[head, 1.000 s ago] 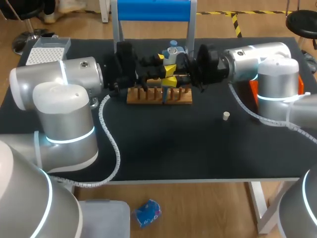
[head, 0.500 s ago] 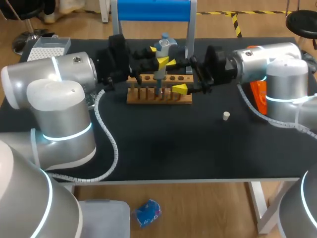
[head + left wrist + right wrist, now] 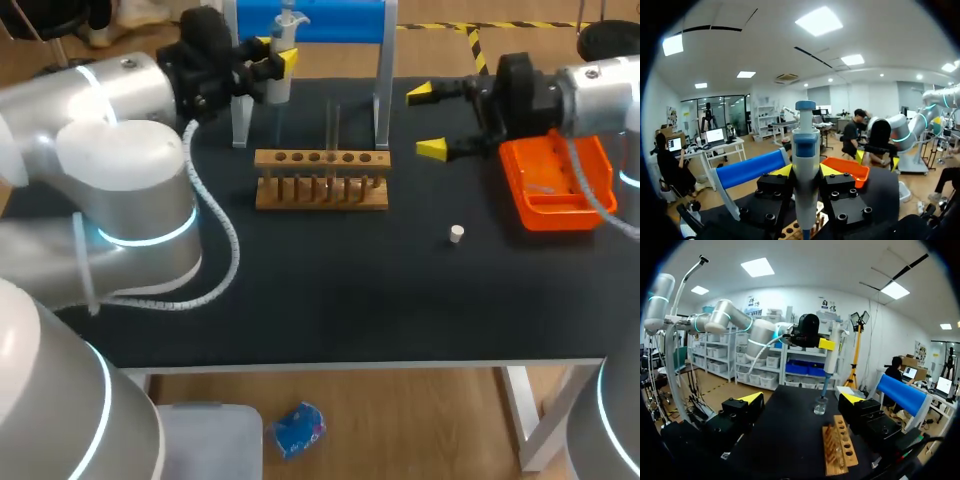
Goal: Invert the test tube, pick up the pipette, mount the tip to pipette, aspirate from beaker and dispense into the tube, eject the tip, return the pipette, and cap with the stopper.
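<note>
Left claw (image 3: 806,172) tight around the upright pipette (image 3: 805,145) (blue-capped); right claw (image 3: 428,122) spread wide

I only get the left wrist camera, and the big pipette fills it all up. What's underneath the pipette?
Observer: The right wrist view shows a small clear beaker just below the end of the pipette that the left gripper holds.
Operator: Where's the little stopper?
Observer: The stopper lies on the black table, nearer the robot than the rack and off to its right.
Operator: Is the tube in the rack?
Observer: Yes, the test tube stands upright in it.
</note>
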